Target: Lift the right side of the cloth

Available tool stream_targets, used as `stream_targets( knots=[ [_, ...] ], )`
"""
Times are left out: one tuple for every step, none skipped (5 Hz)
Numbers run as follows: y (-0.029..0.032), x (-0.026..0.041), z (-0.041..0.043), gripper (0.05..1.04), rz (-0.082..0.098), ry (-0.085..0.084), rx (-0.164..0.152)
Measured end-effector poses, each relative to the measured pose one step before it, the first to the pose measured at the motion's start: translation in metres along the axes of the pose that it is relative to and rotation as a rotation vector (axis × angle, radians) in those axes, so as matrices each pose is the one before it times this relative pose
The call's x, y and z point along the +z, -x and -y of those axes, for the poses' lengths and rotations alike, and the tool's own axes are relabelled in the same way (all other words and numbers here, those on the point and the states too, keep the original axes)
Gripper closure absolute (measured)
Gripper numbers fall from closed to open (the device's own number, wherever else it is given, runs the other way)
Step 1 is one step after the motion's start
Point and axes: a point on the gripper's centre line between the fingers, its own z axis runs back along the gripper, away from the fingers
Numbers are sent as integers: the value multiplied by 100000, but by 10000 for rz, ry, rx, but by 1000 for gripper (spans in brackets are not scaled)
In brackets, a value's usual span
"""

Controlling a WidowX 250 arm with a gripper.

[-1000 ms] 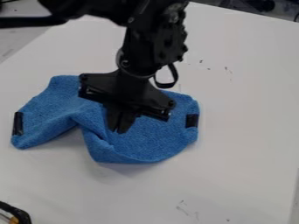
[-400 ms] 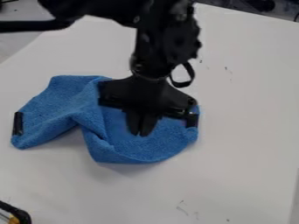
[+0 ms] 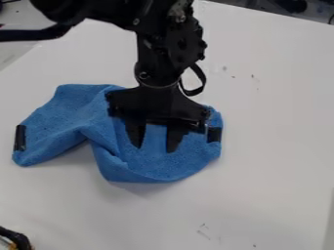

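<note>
The black gripper [image 3: 155, 144] hangs over the right half of the blue cloth, its two fingers apart with blue fabric visible between them. Whether the tips touch the fabric I cannot tell. The blue cloth [image 3: 58, 114] lies crumpled on the white table, with a fold running down its middle and a notch in its lower left edge. Black patches mark its left end and its right end, the right patch [image 3: 215, 134] being just right of the gripper.
The white table [image 3: 274, 146] surrounds the cloth and carries small dark marks. A black object with an orange part [image 3: 16, 239] sits at the lower left corner. Dark items stand beyond the table's far edge at the top right.
The gripper moved right across the cloth from its first position, and its fingers have since spread from together to apart. The cloth lies as before.
</note>
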Motion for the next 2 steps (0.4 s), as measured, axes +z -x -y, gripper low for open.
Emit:
stream_targets(
  knots=[
    [-591, -1022, 79, 89, -113, 174, -458],
    [-2229, -1982, 1278, 80, 92, 384, -622]
  ],
)
